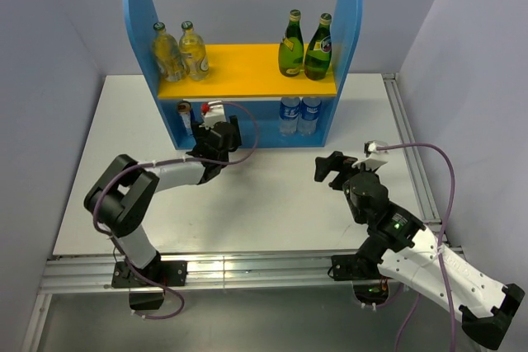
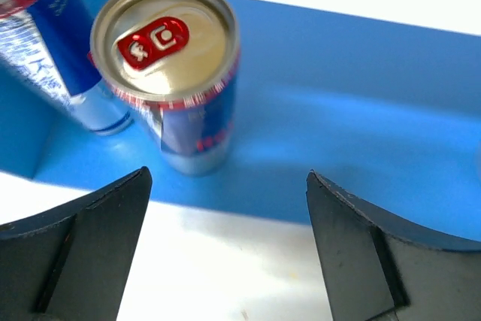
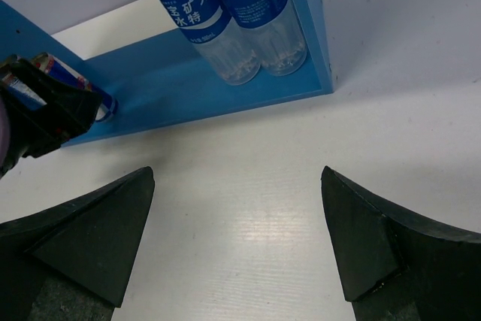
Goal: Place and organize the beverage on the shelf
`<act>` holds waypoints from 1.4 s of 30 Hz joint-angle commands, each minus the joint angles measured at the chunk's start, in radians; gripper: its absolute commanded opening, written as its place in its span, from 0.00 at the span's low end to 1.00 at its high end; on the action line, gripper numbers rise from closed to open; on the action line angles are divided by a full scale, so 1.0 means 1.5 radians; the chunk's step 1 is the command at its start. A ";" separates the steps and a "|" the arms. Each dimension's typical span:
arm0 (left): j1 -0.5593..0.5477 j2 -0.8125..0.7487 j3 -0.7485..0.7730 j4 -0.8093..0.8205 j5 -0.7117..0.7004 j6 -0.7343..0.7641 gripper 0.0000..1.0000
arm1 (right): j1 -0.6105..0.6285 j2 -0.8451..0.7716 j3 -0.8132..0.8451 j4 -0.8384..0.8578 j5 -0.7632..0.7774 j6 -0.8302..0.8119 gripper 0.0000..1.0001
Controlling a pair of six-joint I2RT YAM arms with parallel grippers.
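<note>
The blue shelf (image 1: pixel 350 22) stands at the back of the table, with a yellow upper board (image 1: pixel 243 68). On that board two clear bottles (image 1: pixel 180 53) stand at the left and two green bottles (image 1: pixel 304 45) at the right. A silver-blue-red can (image 2: pixel 169 73) stands upright on the lower board (image 2: pixel 346 110), with a second can (image 2: pixel 52 43) to its left. My left gripper (image 2: pixel 228 180) is open and empty just in front of the near can, not touching it. My right gripper (image 3: pixel 237 178) is open over bare table, holding nothing.
Two Pocari Sweat water bottles (image 3: pixel 229 13) stand at the right end of the lower board. The left arm (image 1: pixel 165 175) reaches to the shelf's lower left. The right gripper (image 1: pixel 330 169) hovers right of centre. Grey walls close in the table on three sides.
</note>
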 commanded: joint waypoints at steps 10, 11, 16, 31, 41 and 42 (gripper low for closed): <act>-0.135 -0.196 -0.022 -0.270 -0.135 -0.144 0.88 | 0.003 -0.014 -0.023 0.076 -0.075 -0.022 0.99; -0.171 -0.209 -0.011 -0.349 -0.141 -0.164 0.88 | 0.003 -0.018 -0.027 0.088 -0.104 -0.023 0.99; -0.273 -0.324 0.095 -0.594 -0.181 -0.271 0.88 | 0.010 -0.012 0.029 0.047 -0.125 -0.011 1.00; -0.305 -0.573 0.385 -0.820 -0.168 -0.204 0.93 | 0.022 0.063 0.432 -0.165 -0.120 -0.047 1.00; -0.305 -0.590 0.412 -0.851 -0.177 -0.188 0.94 | 0.022 0.059 0.426 -0.179 -0.103 -0.042 1.00; -0.305 -0.588 0.412 -0.855 -0.176 -0.188 0.94 | 0.022 0.059 0.426 -0.178 -0.101 -0.043 1.00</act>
